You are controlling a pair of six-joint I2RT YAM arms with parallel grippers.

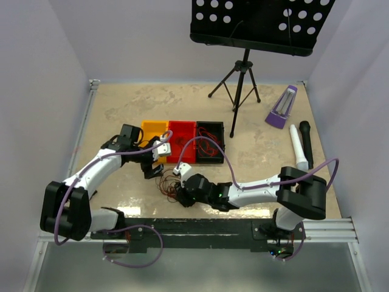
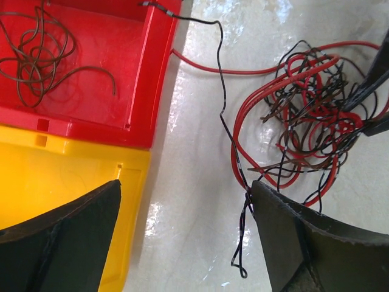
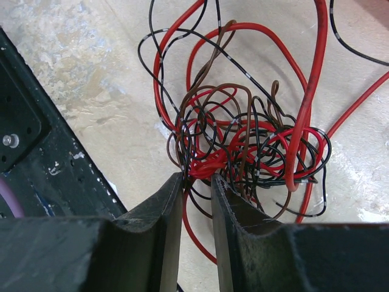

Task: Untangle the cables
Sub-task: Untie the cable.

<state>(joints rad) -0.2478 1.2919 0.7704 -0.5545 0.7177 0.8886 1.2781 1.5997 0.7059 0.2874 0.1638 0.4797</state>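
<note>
Where the cables lie: one knot of red, black and brown cables (image 3: 243, 140) sits on the table (image 1: 121, 103), just in front of the bins and between my two arms.
Bins: three in a row, side by side: one yellow bin (image 1: 150, 128), one red bin (image 1: 182, 129), one black bin (image 1: 209, 124).
Strays: one brown coil (image 2: 36, 55) lies in the red bin; red strands show in the black bin; one black strand (image 2: 222, 79) runs from the red bin's rim to the knot's edge.
On my left: the left gripper (image 2: 185, 185) is spread wide and holds nothing, with one finger over the yellow bin and the other over the table.
On my right: the right gripper (image 3: 197, 177) has its jaws nearly together at the knot's near edge, with red strands in the narrow gap; I cannot tell whether they are pinched.
Backdrop: one music stand (image 1: 243, 73) and one purple metronome (image 1: 282, 106) stand at the far side.
</note>
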